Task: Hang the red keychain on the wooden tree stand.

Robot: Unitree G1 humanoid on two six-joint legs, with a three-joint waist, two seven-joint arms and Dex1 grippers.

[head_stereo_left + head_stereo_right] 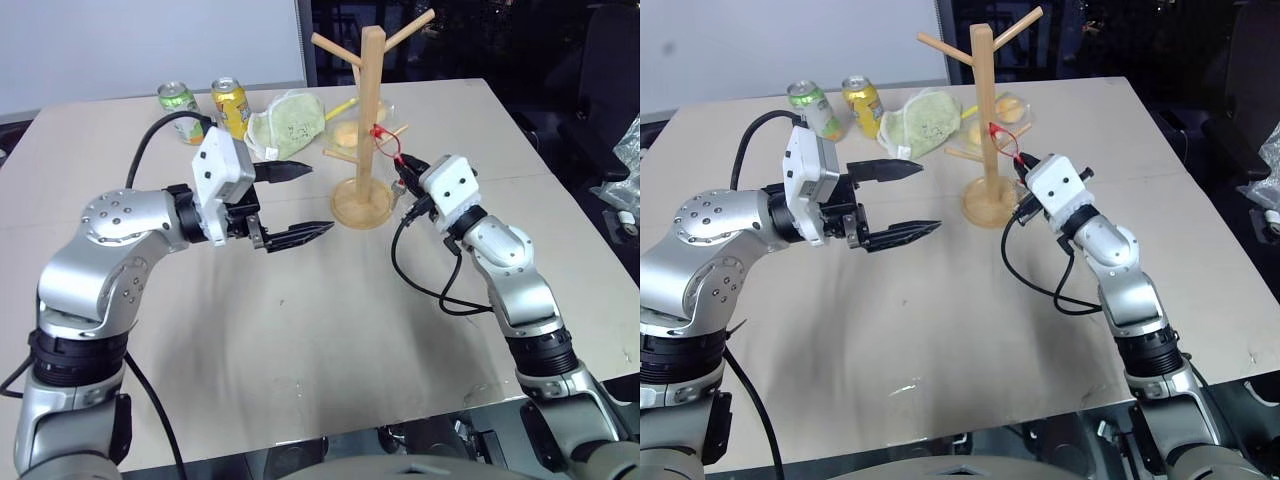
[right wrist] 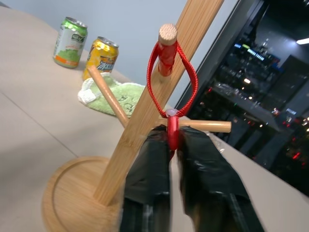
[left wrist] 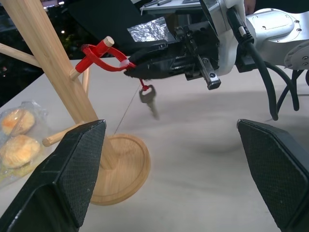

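Observation:
The wooden tree stand rises at the far middle of the table, an upright post on a round base. The red keychain has its loop over a red-marked peg on the stand's right side, and its small metal key dangles below. My right gripper is just right of the post, tilted slightly upward, shut on the loop's lower end. My left gripper hovers open and empty to the left of the stand's base, pointing towards it.
Behind the stand lie a green can, a yellow can, a green cloth and bagged buns. More pegs jut from the post near my right fingers. A black cable loops under the right arm.

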